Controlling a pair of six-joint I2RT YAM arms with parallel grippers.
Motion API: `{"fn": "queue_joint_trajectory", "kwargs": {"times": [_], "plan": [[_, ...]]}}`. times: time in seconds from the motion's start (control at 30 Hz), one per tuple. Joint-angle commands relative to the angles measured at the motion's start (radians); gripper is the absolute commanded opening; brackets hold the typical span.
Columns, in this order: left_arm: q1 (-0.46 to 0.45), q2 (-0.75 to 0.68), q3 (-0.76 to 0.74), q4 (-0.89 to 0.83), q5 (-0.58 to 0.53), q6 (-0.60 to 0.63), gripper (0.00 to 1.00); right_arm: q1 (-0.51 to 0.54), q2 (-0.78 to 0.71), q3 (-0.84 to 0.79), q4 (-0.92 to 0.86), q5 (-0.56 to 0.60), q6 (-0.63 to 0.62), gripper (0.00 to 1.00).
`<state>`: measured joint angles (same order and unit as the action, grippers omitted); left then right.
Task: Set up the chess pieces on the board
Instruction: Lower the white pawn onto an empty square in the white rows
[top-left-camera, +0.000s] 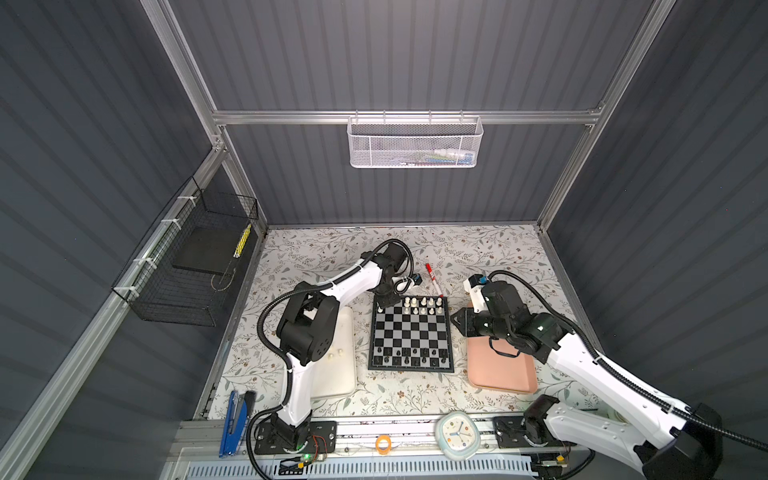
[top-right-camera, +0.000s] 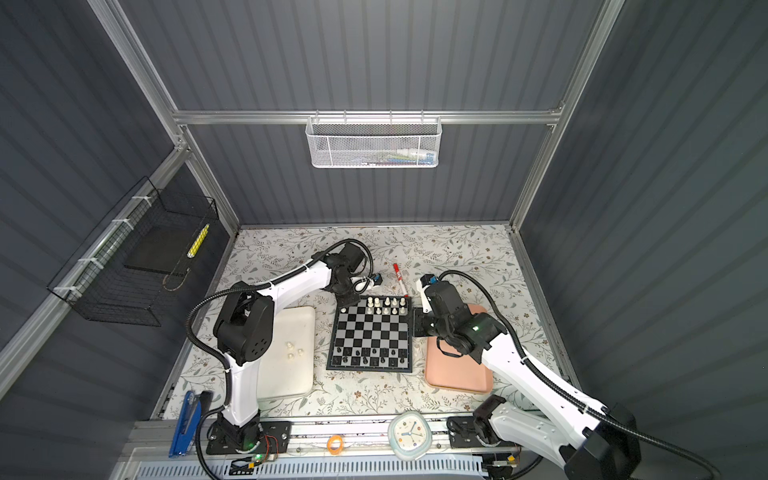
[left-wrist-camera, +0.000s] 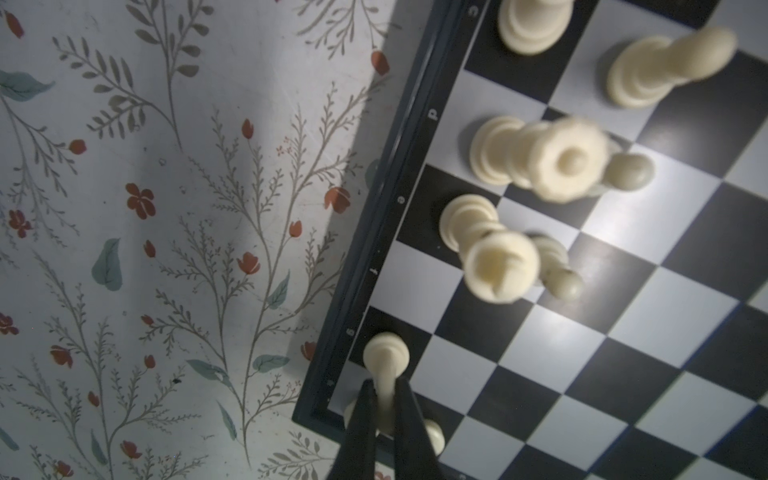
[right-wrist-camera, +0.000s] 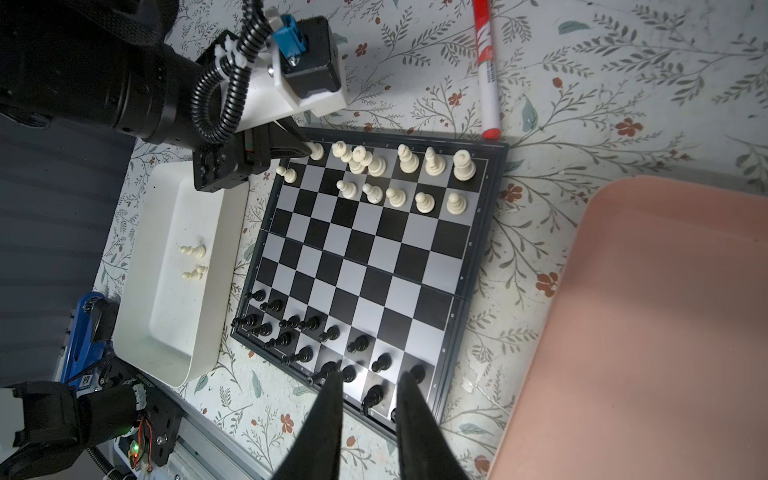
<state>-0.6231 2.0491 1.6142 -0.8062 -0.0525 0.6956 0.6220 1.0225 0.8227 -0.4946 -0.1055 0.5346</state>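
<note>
The board (top-left-camera: 411, 336) (top-right-camera: 372, 336) lies mid-table, with cream-white chess pieces (top-left-camera: 422, 305) on its two far rows and black pieces (top-left-camera: 409, 357) on its two near rows. My left gripper (top-left-camera: 384, 305) (left-wrist-camera: 384, 384) is at the far left corner, shut on the stem of a white piece (left-wrist-camera: 386, 357) (right-wrist-camera: 318, 150) whose base is at a dark square by the rim. My right gripper (top-left-camera: 457, 322) (right-wrist-camera: 372, 374) hovers off the board's right edge, open, with nothing between its fingers. A white tray (top-left-camera: 345, 374) holds three more white pieces (top-right-camera: 294, 350) (right-wrist-camera: 194, 262).
A pink tray (top-left-camera: 498, 370) lies right of the board, under my right arm. A red marker (top-left-camera: 433, 279) lies just beyond the board's far edge. A blue stapler (top-left-camera: 235, 419), an orange ring (top-left-camera: 383, 444) and a clock (top-left-camera: 457, 434) sit along the front rail.
</note>
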Motion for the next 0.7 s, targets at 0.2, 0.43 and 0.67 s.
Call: {"fn": "queue_joint_trajectory", "kwargs": {"times": [0.2, 0.43, 0.67], "plan": [[-0.007, -0.005, -0.007, -0.017, 0.01, 0.009, 0.22, -0.002, -0.01, -0.01, 0.007, -0.005, 0.003, 0.25], [-0.006, -0.012, -0.01, -0.023, 0.007, 0.012, 0.3, -0.003, -0.01, -0.01, 0.011, -0.006, 0.003, 0.26], [-0.007, -0.021, 0.006, -0.045, 0.0, 0.022, 0.34, -0.004, -0.012, -0.01, 0.01, -0.007, 0.004, 0.26]]}}
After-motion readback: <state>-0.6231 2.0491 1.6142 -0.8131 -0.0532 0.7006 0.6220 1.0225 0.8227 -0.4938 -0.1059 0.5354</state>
